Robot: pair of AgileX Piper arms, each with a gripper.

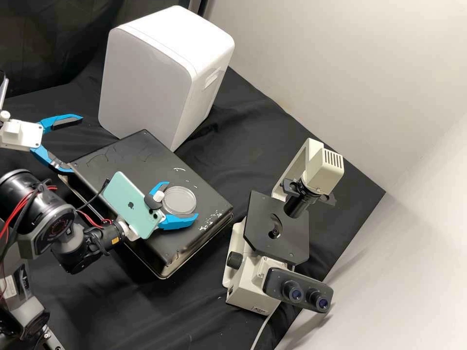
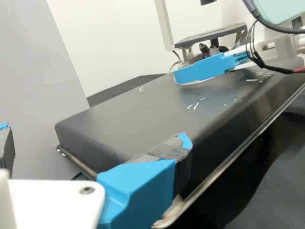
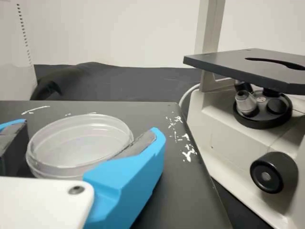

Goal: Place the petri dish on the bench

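Closed on a clear petri dish (image 1: 178, 200), the right jaws are shown with one blue finger (image 1: 181, 221) set against each side of it, over a black tray (image 1: 121, 160) laid on the bench (image 1: 253, 141). The dish is held low, close to the tray's scuffed top. The left jaws are held wide open, well apart from the dish, with one finger (image 2: 138, 191) placed just beside the tray's corner. A microscope (image 1: 279, 243) is pictured just beyond the right jaws, and a white box (image 1: 163, 68) is seen near the left jaws.
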